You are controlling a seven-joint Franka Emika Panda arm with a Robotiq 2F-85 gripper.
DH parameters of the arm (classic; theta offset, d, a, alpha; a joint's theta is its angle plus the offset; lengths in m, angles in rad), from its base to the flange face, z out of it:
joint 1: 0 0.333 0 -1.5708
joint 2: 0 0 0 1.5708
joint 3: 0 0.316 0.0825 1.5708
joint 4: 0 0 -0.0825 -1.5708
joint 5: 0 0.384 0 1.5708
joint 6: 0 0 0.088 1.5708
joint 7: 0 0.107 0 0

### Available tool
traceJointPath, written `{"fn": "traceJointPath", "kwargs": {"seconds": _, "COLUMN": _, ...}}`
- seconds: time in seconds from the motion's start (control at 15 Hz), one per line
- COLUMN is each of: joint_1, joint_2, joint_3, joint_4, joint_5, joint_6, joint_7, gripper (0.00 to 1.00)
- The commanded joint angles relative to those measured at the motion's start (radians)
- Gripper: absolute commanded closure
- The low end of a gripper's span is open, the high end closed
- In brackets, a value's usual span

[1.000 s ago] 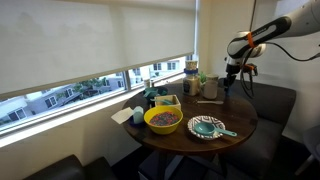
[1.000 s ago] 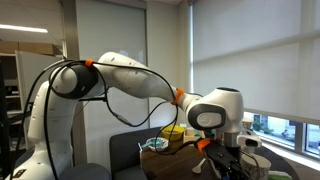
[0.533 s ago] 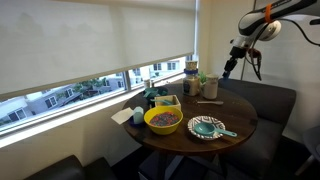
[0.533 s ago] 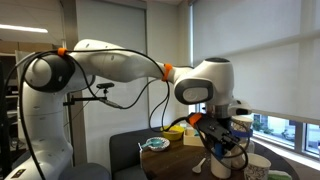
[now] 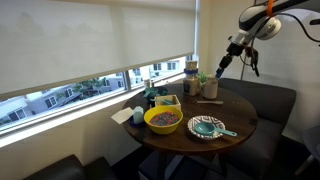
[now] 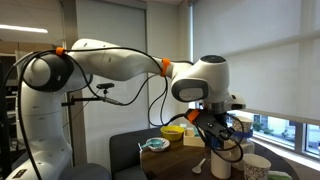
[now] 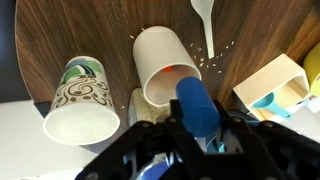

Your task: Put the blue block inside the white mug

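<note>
My gripper [image 7: 203,125] is shut on the blue block [image 7: 195,100], a small blue piece standing up between the black fingers. In the wrist view the white mug [image 7: 163,62] stands upright just beyond the block, its mouth open toward the camera with something reddish inside. In an exterior view the gripper [image 5: 222,63] hangs a little above the white mug [image 5: 210,88] at the back of the round wooden table [image 5: 235,112]. It also shows in the other exterior view [image 6: 216,136], above the table. The block is just a small bit of blue at the fingertips in the exterior views.
A patterned paper cup [image 7: 80,100] stands beside the mug. A white spoon [image 7: 205,20] lies on the wood past it, and a light wooden box [image 7: 268,88] stands at the side. A yellow bowl [image 5: 163,119] and a patterned white plate [image 5: 206,127] sit at the table's front.
The arm has lifted and shifted a little sideways, carrying the blue block from low over the table to above the white mug.
</note>
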Motion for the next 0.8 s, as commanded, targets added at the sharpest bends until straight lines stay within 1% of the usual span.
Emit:
{"fn": "traceJointPath", "kwargs": {"seconds": 0.0, "joint_1": 0.010, "joint_2": 0.054, "joint_3": 0.016, "joint_4": 0.024, "joint_5": 0.045, "joint_6": 0.070, "joint_7": -0.028, "gripper": 0.92}}
{"fn": "traceJointPath", "kwargs": {"seconds": 0.07, "joint_1": 0.011, "joint_2": 0.070, "joint_3": 0.021, "joint_4": 0.032, "joint_5": 0.043, "joint_6": 0.085, "joint_7": -0.018, "gripper": 0.87}}
{"fn": "traceJointPath", "kwargs": {"seconds": 0.13, "joint_1": 0.011, "joint_2": 0.080, "joint_3": 0.025, "joint_4": 0.038, "joint_5": 0.034, "joint_6": 0.084, "joint_7": -0.008, "gripper": 0.42}}
{"fn": "traceJointPath", "kwargs": {"seconds": 0.2, "joint_1": 0.010, "joint_2": 0.091, "joint_3": 0.031, "joint_4": 0.042, "joint_5": 0.030, "joint_6": 0.092, "joint_7": -0.004, "gripper": 0.40}}
{"fn": "traceJointPath", "kwargs": {"seconds": 0.27, "joint_1": 0.009, "joint_2": 0.096, "joint_3": 0.036, "joint_4": 0.046, "joint_5": 0.025, "joint_6": 0.093, "joint_7": 0.003, "gripper": 0.34}}
{"fn": "traceJointPath", "kwargs": {"seconds": 0.33, "joint_1": 0.009, "joint_2": 0.098, "joint_3": 0.042, "joint_4": 0.048, "joint_5": 0.025, "joint_6": 0.096, "joint_7": 0.008, "gripper": 0.28}}
{"fn": "traceJointPath", "kwargs": {"seconds": 0.4, "joint_1": 0.010, "joint_2": 0.090, "joint_3": 0.049, "joint_4": 0.044, "joint_5": 0.027, "joint_6": 0.089, "joint_7": 0.009, "gripper": 0.19}}
{"fn": "traceJointPath", "kwargs": {"seconds": 0.47, "joint_1": 0.017, "joint_2": 0.069, "joint_3": 0.059, "joint_4": 0.029, "joint_5": 0.028, "joint_6": 0.092, "joint_7": 0.005, "gripper": 0.13}}
{"fn": "traceJointPath", "kwargs": {"seconds": 0.53, "joint_1": 0.023, "joint_2": 0.048, "joint_3": 0.070, "joint_4": 0.015, "joint_5": 0.028, "joint_6": 0.076, "joint_7": -0.008, "gripper": 0.05}}
{"fn": "traceJointPath", "kwargs": {"seconds": 0.6, "joint_1": 0.008, "joint_2": 0.083, "joint_3": 0.058, "joint_4": 0.031, "joint_5": 0.010, "joint_6": 0.084, "joint_7": -0.001, "gripper": 0.24}}
{"fn": "traceJointPath", "kwargs": {"seconds": 0.67, "joint_1": 0.013, "joint_2": 0.077, "joint_3": 0.065, "joint_4": 0.031, "joint_5": 0.010, "joint_6": 0.083, "joint_7": -0.001, "gripper": 0.18}}
{"fn": "traceJointPath", "kwargs": {"seconds": 0.73, "joint_1": 0.019, "joint_2": 0.071, "joint_3": 0.069, "joint_4": 0.031, "joint_5": 0.011, "joint_6": 0.083, "joint_7": -0.001, "gripper": 0.09}}
